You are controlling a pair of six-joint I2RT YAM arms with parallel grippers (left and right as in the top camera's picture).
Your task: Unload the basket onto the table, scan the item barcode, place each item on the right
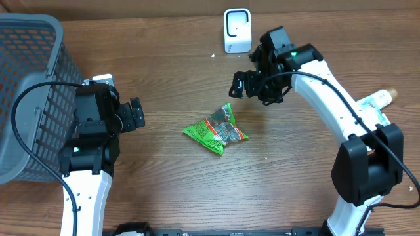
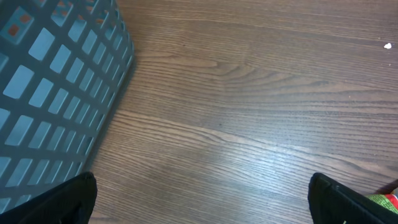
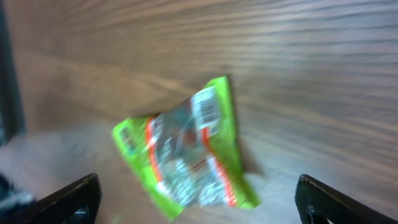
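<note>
Green snack packet [image 1: 216, 131] lies on open wood, barcode end toward scanner [image 1: 237, 29]; left gripper [image 1: 136, 115] and right gripper [image 1: 252, 90] gape empty.

Looks down on a brown wood-grain table [image 3: 298, 68], all of it somewhat blurred. Shows a crumpled green packet [image 3: 186, 155] lying on the wood near the middle, with red-orange marks and a silvery patch on its face. Bears a white barcode [image 3: 206, 109] near the packet's upper edge, turned upward. Frames the right gripper [image 3: 200, 202] as two dark fingertips [image 3: 71, 199] in the lower corners, spread wide and clear of the packet. Includes a dark strip [image 3: 9, 68] down the left edge, too blurred to identify.
</note>
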